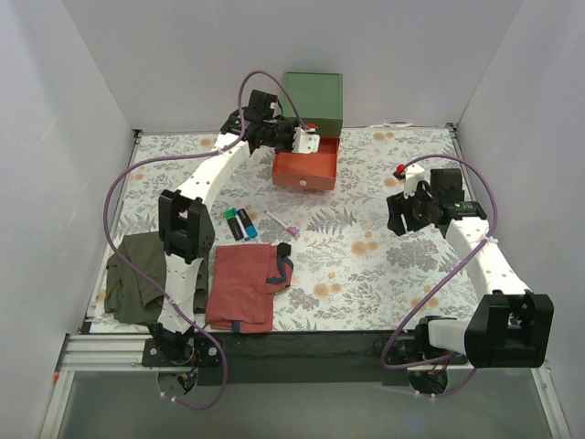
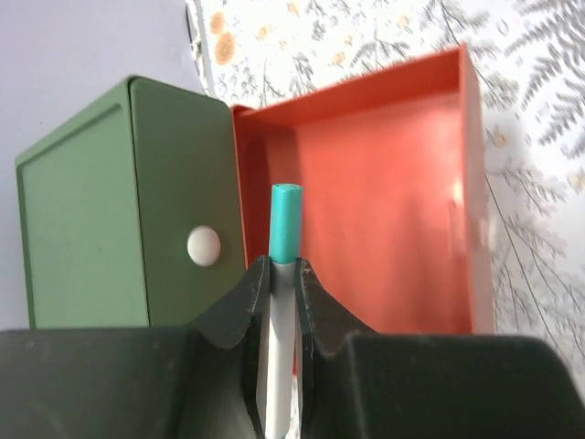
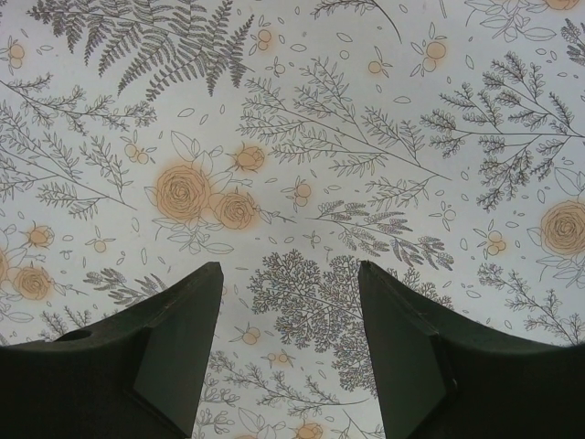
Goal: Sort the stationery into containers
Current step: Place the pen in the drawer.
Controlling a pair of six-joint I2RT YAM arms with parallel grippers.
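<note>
My left gripper (image 1: 300, 139) is shut on a thin white pen with a teal cap (image 2: 284, 222). It holds the pen over the back of the pulled-out red-orange drawer (image 2: 384, 192), whose visible inside is bare. The drawer (image 1: 306, 167) sticks out of the green chest (image 1: 313, 95). A green-capped black marker (image 1: 234, 222), a blue marker (image 1: 248, 222) and a purple-tipped pen (image 1: 281, 223) lie on the floral table. My right gripper (image 1: 402, 216) is open and empty above the bare floral surface (image 3: 291, 274). No yellow drawer shows.
A red folded cloth (image 1: 239, 288) and an olive cloth (image 1: 135, 274) lie at the near left. The chest's green front has a white knob (image 2: 203, 246). White walls close in the table on three sides. A small red object (image 1: 399, 170) sits by the right arm.
</note>
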